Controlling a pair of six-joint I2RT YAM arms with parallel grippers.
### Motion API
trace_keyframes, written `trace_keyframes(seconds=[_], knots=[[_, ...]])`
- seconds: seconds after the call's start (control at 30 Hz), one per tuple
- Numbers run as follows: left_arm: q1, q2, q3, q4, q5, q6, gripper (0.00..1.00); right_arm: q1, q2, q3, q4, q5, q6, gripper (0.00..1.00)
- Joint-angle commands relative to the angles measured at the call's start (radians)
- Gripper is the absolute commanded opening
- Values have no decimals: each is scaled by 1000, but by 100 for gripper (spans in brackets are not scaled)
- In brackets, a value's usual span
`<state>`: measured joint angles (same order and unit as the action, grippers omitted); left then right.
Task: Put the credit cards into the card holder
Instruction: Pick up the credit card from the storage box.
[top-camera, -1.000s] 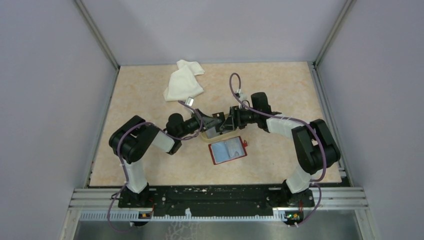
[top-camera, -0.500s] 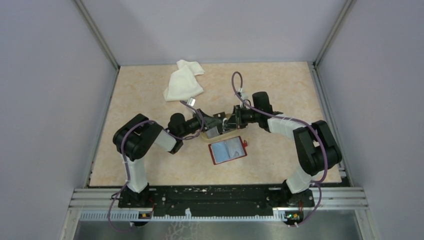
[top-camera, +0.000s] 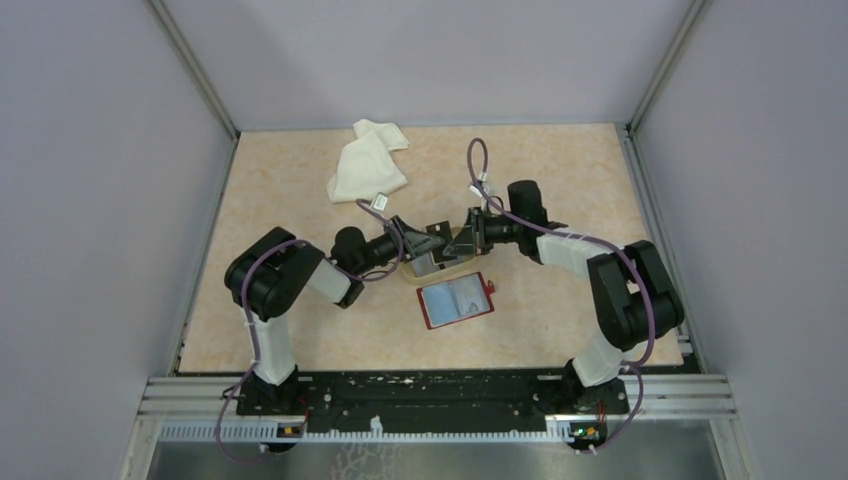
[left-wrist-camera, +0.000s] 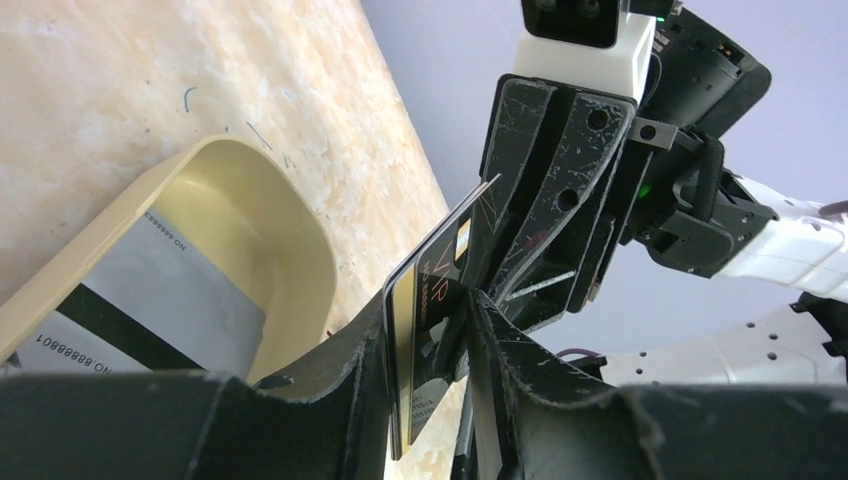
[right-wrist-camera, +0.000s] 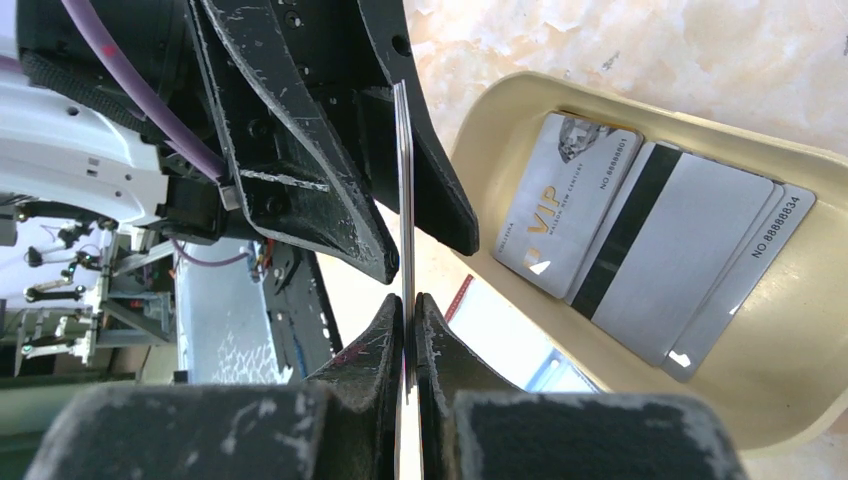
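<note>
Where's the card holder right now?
Top view: the red card holder lies open at centre, just on the robot's side of the tan dish.

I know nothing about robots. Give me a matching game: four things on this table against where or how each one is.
1 white cloth
2 red card holder
3 tan dish
4 dark card

A pinched by the right gripper
B lying open, flat
C holding grey cards
D crumpled at the far side

Pairs: 1-D, 2-B, 3-C, 4-A
</note>
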<state>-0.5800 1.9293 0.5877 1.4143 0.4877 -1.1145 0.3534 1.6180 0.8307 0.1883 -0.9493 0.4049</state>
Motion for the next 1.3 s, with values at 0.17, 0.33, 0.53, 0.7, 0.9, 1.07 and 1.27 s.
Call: trace_keyframes(seconds=[0.17,0.33,0.53,0.7,0.9,1.07,1.27], knots=[[11,0,-5,129,102,-8,0,-29,-7,-1,78,-91,-35,0],[7,-22,-7,89,78,24,0,-26,-32,8,29,-46,-92,35],[-30,-35,24,8,42,67,0,4,-50,19,-15,10,-137,49],[-35,-33,30,2,29,71,0,21,-50,35,-61,67,-172,42],[-34,-39,26,-3,44,84,6,26,-55,45,-81,100,-178,16],[-16,-49,-10,37,71,81,32,9,-52,29,-28,33,-118,1],[17,-44,-30,127,137,49,34,-10,-31,22,33,-84,-63,0]])
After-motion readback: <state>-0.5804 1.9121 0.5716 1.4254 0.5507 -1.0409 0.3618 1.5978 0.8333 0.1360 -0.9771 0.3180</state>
